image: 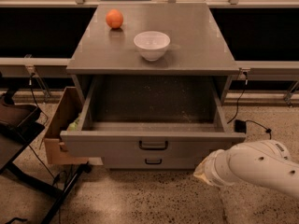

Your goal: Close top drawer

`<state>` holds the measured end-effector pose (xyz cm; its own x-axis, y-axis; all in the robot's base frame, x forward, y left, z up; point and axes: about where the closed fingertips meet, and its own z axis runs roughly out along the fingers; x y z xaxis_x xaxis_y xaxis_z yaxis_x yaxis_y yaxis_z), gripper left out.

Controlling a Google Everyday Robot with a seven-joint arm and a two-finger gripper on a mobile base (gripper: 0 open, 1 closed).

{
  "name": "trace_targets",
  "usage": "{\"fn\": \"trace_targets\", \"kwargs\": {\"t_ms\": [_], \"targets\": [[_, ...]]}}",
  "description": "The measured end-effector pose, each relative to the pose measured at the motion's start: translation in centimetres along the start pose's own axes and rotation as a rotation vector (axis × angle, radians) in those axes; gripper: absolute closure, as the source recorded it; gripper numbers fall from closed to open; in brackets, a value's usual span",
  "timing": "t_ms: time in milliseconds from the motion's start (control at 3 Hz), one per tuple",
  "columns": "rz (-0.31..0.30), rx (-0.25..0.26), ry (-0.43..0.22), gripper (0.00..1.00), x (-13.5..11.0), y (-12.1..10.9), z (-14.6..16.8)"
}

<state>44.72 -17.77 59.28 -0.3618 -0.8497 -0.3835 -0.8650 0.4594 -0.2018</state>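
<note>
A grey cabinet stands on a speckled floor, its top drawer [105, 143] wide open, with a black handle [153, 145] at the middle of its front. A shorter drawer [177, 161] shows just beneath. On the tabletop [201, 45] sit a white bowl [152, 45] and, behind it to the left, an orange [114, 18]. The robot's white arm enters from the lower right. Its claw [202, 172] hangs low, just below the open drawer's right front corner and apart from it. The claw is clenched.

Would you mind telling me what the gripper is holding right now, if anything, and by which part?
Nothing that shows: the gripper is low at the right, below the open top drawer, apart from its front and black handle.
</note>
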Motion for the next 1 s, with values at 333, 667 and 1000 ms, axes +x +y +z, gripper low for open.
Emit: {"fn": "trace_targets", "kwargs": {"t_ms": [333,667,1000], "targets": [[0.000,0.000,0.000,1.00,0.0,0.0,0.0],[-0.026,0.002,-0.005,1.00,-1.2,-2.7,1.8],[-0.033,-0.014,-0.035,1.00,-1.9,-4.3,4.1]]}}
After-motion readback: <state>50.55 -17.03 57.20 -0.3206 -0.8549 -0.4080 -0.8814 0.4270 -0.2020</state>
